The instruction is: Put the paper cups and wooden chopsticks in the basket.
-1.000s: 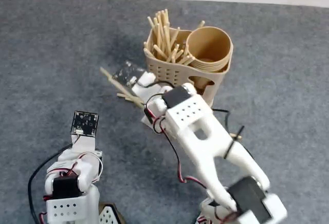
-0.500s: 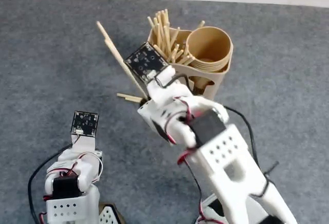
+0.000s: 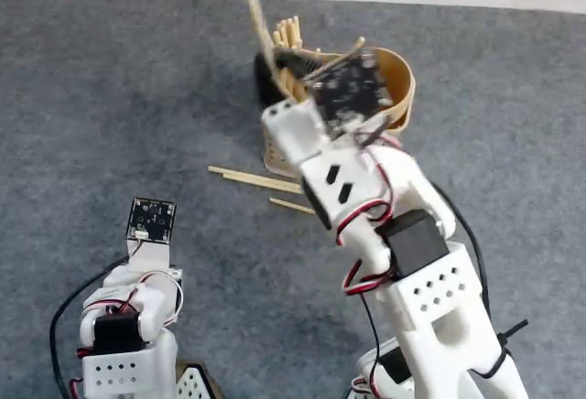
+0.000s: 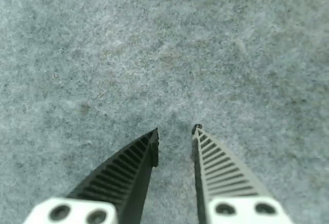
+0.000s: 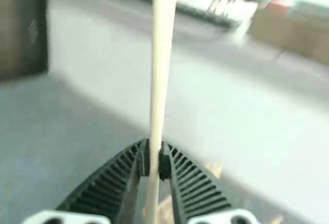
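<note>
Now the right pincer (image 5: 154, 161) pinches one stick (image 5: 163, 54) tall over the basket (image 3: 277, 154), and it could slip or tip outside.

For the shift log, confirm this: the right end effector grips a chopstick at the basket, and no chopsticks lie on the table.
Wrong on one point: the high view shows three loose chopsticks lying on the table beside the basket. The rest stands: the right end effector grips the held chopstick at the basket.
</note>
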Available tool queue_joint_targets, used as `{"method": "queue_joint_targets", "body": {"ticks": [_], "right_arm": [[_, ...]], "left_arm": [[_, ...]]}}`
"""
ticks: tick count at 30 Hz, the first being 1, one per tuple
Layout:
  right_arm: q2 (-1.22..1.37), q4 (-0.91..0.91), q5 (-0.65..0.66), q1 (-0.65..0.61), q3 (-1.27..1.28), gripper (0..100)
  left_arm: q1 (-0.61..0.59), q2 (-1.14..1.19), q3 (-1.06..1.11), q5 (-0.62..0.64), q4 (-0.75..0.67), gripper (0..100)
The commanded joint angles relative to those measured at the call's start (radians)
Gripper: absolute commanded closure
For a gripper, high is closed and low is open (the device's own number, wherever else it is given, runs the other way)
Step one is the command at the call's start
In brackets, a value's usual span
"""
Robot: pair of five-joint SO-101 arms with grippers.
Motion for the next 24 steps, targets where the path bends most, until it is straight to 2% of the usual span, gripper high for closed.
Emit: {"method": "queue_joint_targets", "body": {"ticks": [1,9,18,22,24], "right_arm": [[-0.016,-0.142,-0.008,0.033,0.01,99.2],[0.163,-0.483,-0.008,0.116,0.139,99.2],[0.308,-0.605,-0.008,0.136,0.269,98.5],[0.294,-0.604,-0.009,0.133,0.332,84.2],[0.26,-0.604,-0.009,0.131,0.358,81.9]], "left_arm": [[-0.005,0.001,0.021,0.006,0.005,88],[-0.005,0.001,0.021,0.006,0.005,88],[-0.005,0.001,0.021,0.006,0.005,88],[-0.005,0.001,0.021,0.006,0.005,88],[-0.005,0.001,0.021,0.006,0.005,88]]}}
